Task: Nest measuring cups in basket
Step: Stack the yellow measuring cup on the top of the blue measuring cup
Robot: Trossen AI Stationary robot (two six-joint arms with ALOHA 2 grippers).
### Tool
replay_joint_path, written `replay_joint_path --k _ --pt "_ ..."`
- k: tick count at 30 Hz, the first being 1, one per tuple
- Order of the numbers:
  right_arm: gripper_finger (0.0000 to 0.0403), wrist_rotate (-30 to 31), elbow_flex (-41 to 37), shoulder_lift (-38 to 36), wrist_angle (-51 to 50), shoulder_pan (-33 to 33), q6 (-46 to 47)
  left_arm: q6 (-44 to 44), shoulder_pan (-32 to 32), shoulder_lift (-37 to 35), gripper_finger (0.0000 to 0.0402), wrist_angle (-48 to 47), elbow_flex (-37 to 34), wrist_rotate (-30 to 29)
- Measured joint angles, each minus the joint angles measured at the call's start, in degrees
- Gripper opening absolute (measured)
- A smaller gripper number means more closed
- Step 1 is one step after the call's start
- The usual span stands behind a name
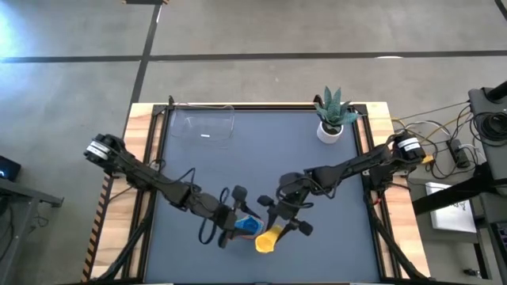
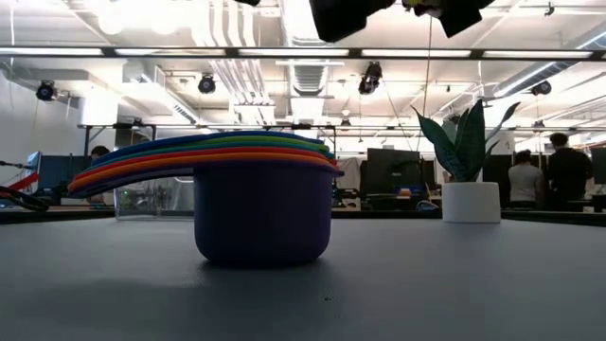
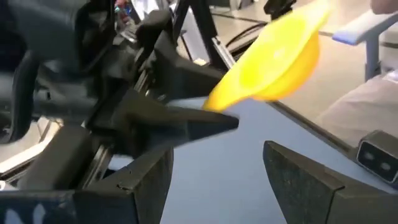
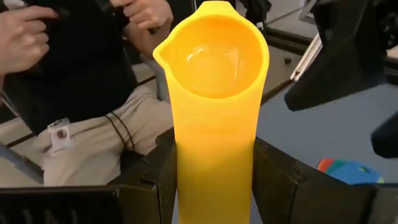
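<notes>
A stack of nested measuring cups (image 2: 263, 213), purple at the bottom, stands upright on its base on the grey table near the near edge, blue uppermost (image 1: 248, 226), its handles fanning to one side. My right gripper (image 1: 279, 224) is just right of the stack, shut on the yellow cup (image 1: 267, 239). My left gripper (image 1: 230, 215) hovers open just left of the stack, with nothing between its fingers (image 3: 217, 168). The clear basket (image 1: 204, 127) sits at the far left of the table, apart from both arms. My right gripper (image 4: 214, 168) pinches the yellow cup's flat handle (image 4: 211, 155) between its two fingers. The fingers lie along the handle, coming slanting from the table's far right. The bowl (image 4: 214, 56) sticks out past the fingertips, hollow side toward the wrist camera, lifted clear of the table.
A white pot with a spiky green plant (image 1: 333, 119) stands at the far right of the table. Wooden rails border the grey mat. A seated person (image 4: 93, 81) shows just beyond the near edge. Bare mat lies between the stack and the basket.
</notes>
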Motion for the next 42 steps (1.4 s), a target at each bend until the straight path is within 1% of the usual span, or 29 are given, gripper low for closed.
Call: replay_joint_path --k 2,6,12,15,23,25,28,35,38,42 --pt "0.0148 0.03 -0.64 -0.02 2.13 -0.05 0.02 0.33 -0.09 -0.26 0.0232 0.87 -0.16 0.14" --pt "0.0148 0.05 -1.29 -0.14 3.85 -0.27 0.17 2.64 -0.61 -0.27 0.0232 5.04 -0.55 2.7" --pt "0.0148 0.14 -1.31 -0.16 7.42 -0.88 0.72 3.69 -0.5 0.59 0.0232 7.49 -0.62 2.72" --pt "0.0148 0.38 -1.31 -0.16 8.45 -1.32 0.82 5.65 -0.52 1.45 0.0232 10.91 -0.52 2.8" --pt "0.0148 0.88 -1.31 0.05 11.29 -2.8 3.05 8.38 -0.25 5.74 0.0231 13.91 2.84 3.09" --pt "0.0148 0.89 -1.31 0.12 11.23 -3.04 3.08 9.25 -0.26 6.73 0.0225 14.1 3.75 2.83" --pt "0.0148 0.89 -1.35 0.3 11.11 -3.06 3.49 10.01 -0.19 7.89 0.0191 14.03 4.81 2.66" --pt "0.0148 0.76 -1.37 0.33 10.3 -3.04 3.82 11.06 0.38 8.18 0.0043 13.91 4.91 2.87" --pt "0.0148 1.11 -1.37 0.39 10.67 -3.13 4.32 10.71 0.4 7.99 0.0029 13.94 4.91 2.97" --pt "0.0157 4.06 -1.38 0.25 10.31 -2.93 7.94 10.23 0.34 7.89 0.0016 13.66 4.89 2.21"
